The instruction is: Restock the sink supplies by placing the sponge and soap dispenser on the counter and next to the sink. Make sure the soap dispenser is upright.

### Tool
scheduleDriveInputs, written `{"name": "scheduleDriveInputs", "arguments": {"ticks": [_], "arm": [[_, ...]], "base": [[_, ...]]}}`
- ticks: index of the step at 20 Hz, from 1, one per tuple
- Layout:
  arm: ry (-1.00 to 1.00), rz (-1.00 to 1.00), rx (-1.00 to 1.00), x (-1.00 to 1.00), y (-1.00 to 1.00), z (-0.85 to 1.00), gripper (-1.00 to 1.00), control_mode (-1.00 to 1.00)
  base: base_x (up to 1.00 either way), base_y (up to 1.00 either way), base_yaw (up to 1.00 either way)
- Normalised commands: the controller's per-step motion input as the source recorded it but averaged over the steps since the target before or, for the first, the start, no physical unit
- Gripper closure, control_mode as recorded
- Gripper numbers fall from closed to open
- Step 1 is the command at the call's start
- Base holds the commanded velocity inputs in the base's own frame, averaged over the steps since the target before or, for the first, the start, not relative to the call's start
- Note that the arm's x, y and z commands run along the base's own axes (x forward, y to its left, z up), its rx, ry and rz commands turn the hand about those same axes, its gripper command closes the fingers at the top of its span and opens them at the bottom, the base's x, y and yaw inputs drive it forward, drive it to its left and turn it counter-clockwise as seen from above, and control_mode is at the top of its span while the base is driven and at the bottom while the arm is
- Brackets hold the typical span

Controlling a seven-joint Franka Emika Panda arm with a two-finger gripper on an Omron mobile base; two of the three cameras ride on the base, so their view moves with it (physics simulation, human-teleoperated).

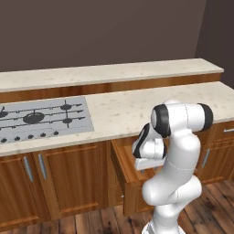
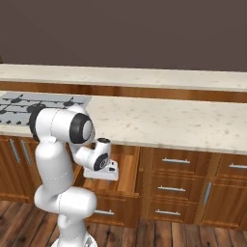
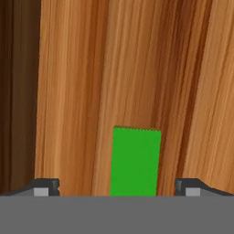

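Hand view looks straight down on warm brown wood grain, the floor of an open drawer (image 2: 126, 170), with a darker wooden wall along the left edge of that picture. The sponge (image 3: 135, 162) lies flat on this wood, bright green face up, directly ahead of the gripper (image 3: 117, 187) and between its two fingertips (image 3: 45, 186), a little nearer the right-hand one. The jaws stand wide apart, with wood showing on both sides of the sponge, so nothing is held; whether the tips touch the drawer floor cannot be told.

From the left base view the hand is sunk into that pulled-out drawer, which juts from the brown cabinets below the counter (image 1: 137, 109). The cream speckled counter runs above and beyond the hand, and a raised ledge (image 1: 109, 72) of the same stone sits behind it against a dark brown-grey wall. A grey stovetop (image 1: 43, 119) with black burners is set into the counter, off to the hand's left. In the right base view, closed drawers with metal handles (image 2: 175, 160) fill the cabinets to the hand's right. The drawer's walls close in around the hand, and the robot's own white elbow hides much of the drawer from both base cameras. Wooden floorboards run below the cabinets.
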Motion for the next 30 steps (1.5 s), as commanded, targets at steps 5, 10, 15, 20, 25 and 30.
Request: {"name": "scheduleDriveInputs", "arguments": {"ticks": [5,10,15,20,25,30], "arm": [[-0.08,-0.08,0.0,-0.06,-0.01,-0.14,-1.0,-1.0],[-0.07,-0.06,0.0,0.0,0.0,-0.19,-1.0,-1.0],[-0.04,-0.01,0.0,0.0,-0.09,-0.22,-1.0,-1.0],[-0.01,0.0,0.0,0.0,-0.13,-0.31,-1.0,-1.0],[0.0,0.0,-0.04,0.0,0.0,-0.33,-1.0,-1.0],[0.0,0.0,-0.13,0.0,0.05,-0.26,-1.0,-1.0]], "base": [[0.0,0.0,0.0],[0.0,0.0,0.0],[0.0,0.0,0.0],[0.0,0.0,0.0],[0.0,0.0,0.0],[0.0,0.0,0.0]]}}
